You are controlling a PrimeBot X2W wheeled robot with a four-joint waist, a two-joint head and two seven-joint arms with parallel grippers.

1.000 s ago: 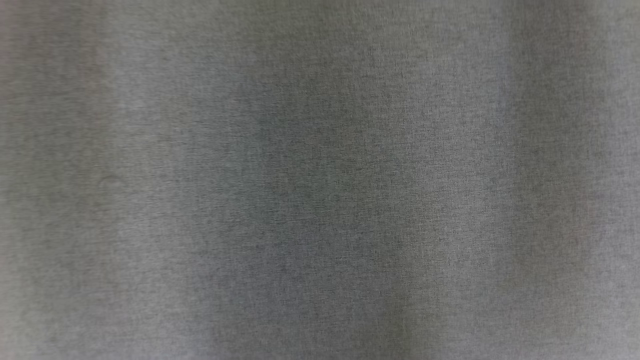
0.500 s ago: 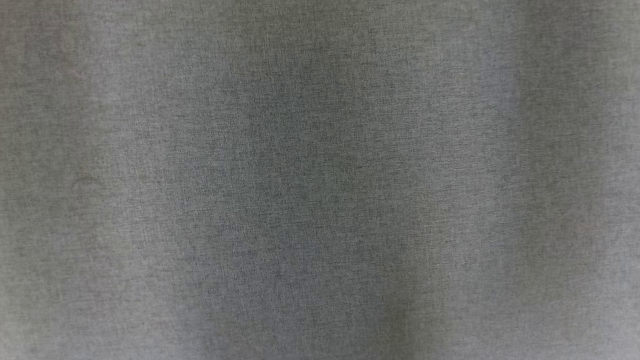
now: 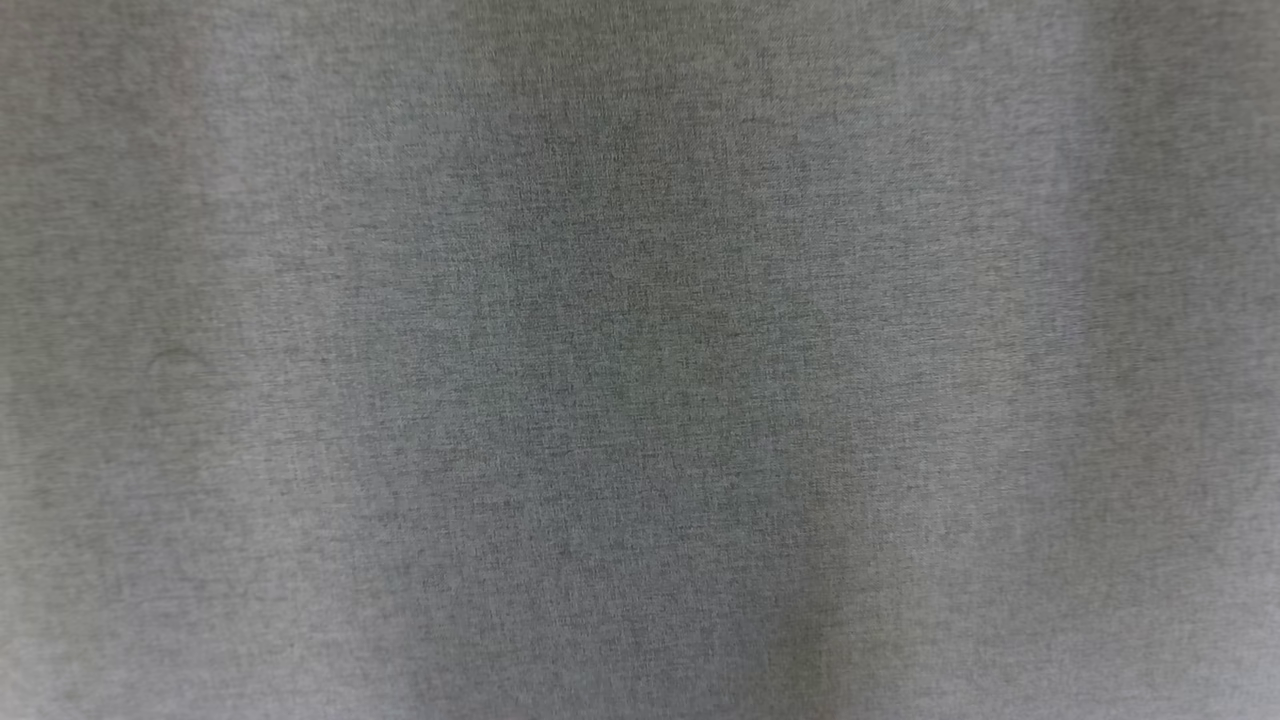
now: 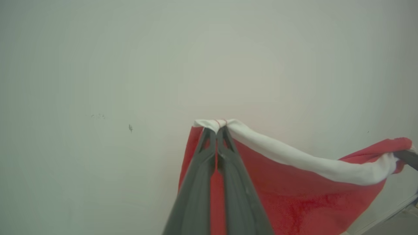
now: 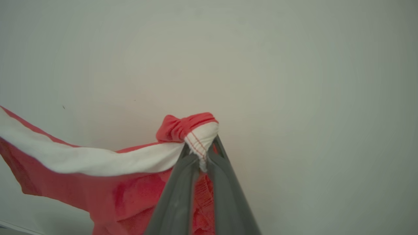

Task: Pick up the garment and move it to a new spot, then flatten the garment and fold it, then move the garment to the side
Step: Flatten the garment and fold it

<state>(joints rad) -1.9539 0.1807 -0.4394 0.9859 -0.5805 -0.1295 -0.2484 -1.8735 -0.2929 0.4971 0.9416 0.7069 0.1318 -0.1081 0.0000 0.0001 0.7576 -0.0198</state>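
Red cloth with a white band, the garment [image 4: 294,195] hangs stretched between the two arms, lifted against a pale background [image 4: 98,65] that bears a few small dark specks [image 4: 130,128]. The left pincer [image 4: 216,130] is pinched tight on one end of the white band [image 4: 294,156], its two dark fingers pressed together with the hem bunched over their tips. The right pincer [image 5: 200,153] is clamped on the other end, where a knot of red and white fabric sits over its tips and a frayed white edge shows between the fingers. The band sags in a shallow curve from one grip to the other, and the red body of the garment drops below it.

In the head view there is grey cloth [image 3: 640,360], close and blurred, with soft darker upright bands. Compared with a second ago, a faint curved mark [image 3: 175,360] lies further left and the dark middle band has changed shape. I cannot tell whether the cloth or the camera moved.
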